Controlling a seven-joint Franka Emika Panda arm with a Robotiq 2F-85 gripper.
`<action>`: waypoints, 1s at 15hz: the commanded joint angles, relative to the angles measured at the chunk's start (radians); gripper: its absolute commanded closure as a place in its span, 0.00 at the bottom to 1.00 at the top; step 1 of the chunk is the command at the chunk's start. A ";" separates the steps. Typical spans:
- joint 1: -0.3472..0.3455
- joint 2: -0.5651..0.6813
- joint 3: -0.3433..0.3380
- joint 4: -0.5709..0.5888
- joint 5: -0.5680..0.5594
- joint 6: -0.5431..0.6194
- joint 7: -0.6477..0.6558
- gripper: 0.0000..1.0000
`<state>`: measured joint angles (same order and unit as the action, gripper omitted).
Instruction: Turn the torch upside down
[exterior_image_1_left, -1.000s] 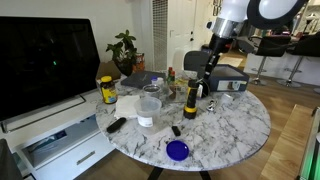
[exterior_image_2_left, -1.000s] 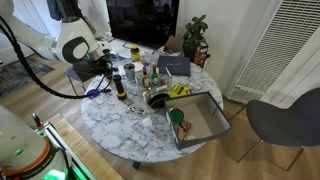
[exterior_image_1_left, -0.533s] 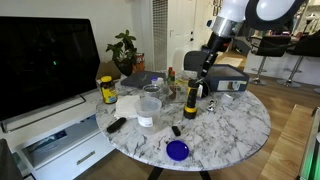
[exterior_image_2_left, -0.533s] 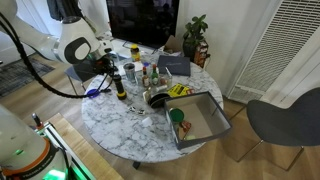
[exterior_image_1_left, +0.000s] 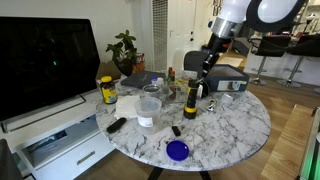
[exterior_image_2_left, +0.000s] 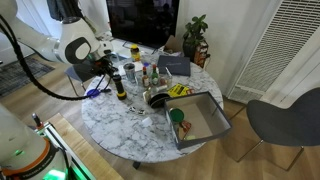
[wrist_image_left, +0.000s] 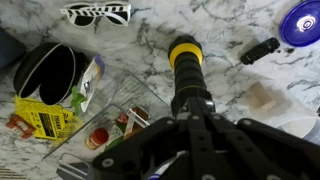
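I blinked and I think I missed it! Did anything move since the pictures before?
No, nothing visibly changed. The torch stands upright on the table in the same spot, and the pincer stays right at it. The things around it have not shifted either.

We see an arm (exterior_image_1_left: 232, 12) of rounded white shells with dark grey bands at the joints, and a thin black cable (exterior_image_2_left: 30, 72) looping beside it. In the wrist view the hand (wrist_image_left: 190, 108) is all matt black, built of angular linkage bars.
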<state>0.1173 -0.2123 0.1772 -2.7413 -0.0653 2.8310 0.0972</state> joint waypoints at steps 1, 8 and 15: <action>-0.040 -0.020 0.035 -0.010 -0.055 -0.066 0.115 1.00; -0.014 -0.001 0.026 -0.005 -0.045 -0.118 0.102 1.00; -0.010 0.022 0.012 -0.008 -0.045 -0.016 0.036 1.00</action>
<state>0.0982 -0.2037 0.2020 -2.7415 -0.1098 2.7588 0.1653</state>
